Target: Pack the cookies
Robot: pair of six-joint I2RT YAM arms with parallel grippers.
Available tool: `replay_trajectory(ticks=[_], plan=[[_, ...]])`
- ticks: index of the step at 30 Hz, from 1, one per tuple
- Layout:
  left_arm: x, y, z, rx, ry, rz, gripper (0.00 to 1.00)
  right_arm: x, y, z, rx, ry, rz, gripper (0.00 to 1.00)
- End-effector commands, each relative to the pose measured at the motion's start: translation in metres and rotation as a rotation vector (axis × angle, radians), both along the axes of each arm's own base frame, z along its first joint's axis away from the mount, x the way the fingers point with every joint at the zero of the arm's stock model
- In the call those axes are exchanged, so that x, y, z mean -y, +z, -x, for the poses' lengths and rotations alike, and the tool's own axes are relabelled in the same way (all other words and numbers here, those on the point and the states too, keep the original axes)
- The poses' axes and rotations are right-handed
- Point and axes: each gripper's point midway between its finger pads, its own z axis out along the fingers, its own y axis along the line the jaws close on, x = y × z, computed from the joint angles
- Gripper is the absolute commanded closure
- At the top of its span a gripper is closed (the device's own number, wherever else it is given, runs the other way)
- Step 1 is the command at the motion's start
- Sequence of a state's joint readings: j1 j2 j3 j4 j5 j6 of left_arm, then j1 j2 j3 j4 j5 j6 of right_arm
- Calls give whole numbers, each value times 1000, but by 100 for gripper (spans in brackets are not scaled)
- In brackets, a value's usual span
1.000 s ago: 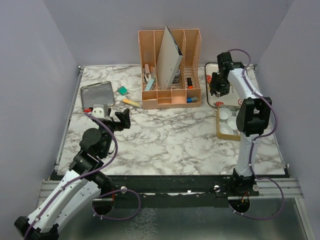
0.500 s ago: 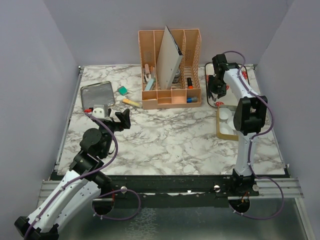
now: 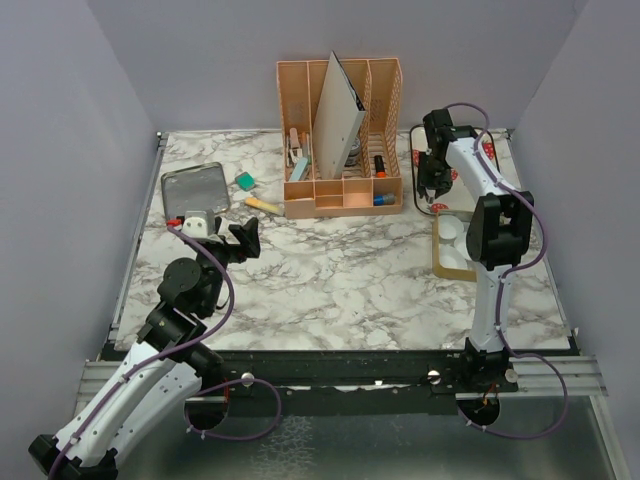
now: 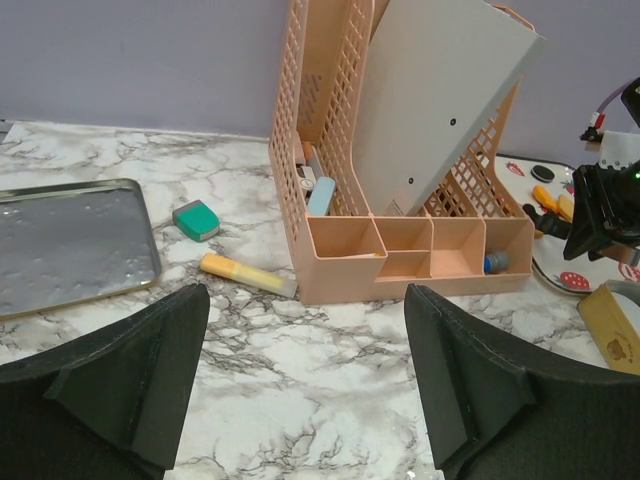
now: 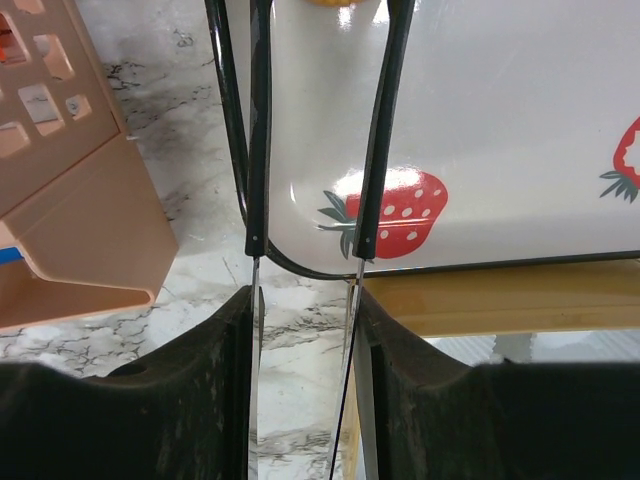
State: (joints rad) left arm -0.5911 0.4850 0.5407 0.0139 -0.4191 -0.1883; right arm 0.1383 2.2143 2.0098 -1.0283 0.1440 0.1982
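Observation:
The cookies point(image 4: 548, 198) show as orange-yellow pieces on the white strawberry-print plate point(image 3: 420, 135); one cookie point(image 5: 330, 3) peeks in at the top edge of the right wrist view. My right gripper point(image 3: 432, 182) is shut on a pair of metal tongs point(image 5: 258, 150). Their black-sleeved arms reach out over the plate point(image 5: 500, 120), with the tips out of frame near that cookie. A yellow box point(image 3: 440, 262) with white paper cups lies just in front of the plate. My left gripper point(image 3: 245, 238) hovers open and holds nothing over the left half of the table.
A peach desk organiser point(image 3: 340, 190) stands at the back centre, close to the left of the plate. A metal tray point(image 3: 195, 188), a green eraser point(image 3: 244, 180) and a yellow highlighter point(image 3: 262, 204) lie at the back left.
My right arm has lowered slightly over the plate, and the tongs have been squeezed a little narrower. The left arm has not moved.

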Motion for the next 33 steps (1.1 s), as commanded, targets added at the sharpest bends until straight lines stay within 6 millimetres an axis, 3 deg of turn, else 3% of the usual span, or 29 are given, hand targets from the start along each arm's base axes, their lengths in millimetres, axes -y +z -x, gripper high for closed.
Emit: replay_trajectory(ticks=[1, 7, 18, 33], plan=[[-2, 1, 1, 16, 3, -7, 15, 8, 6, 2, -9, 8, 45, 63], [-2, 2, 1, 17, 4, -6, 15, 11, 20, 7, 14, 2, 51, 75], [-1, 2, 1, 17, 0, -7, 15, 13, 60, 34, 74, -1, 35, 81], [1, -2, -2, 4, -2, -16, 15, 11, 101, 131, 109, -2, -55, 84]])
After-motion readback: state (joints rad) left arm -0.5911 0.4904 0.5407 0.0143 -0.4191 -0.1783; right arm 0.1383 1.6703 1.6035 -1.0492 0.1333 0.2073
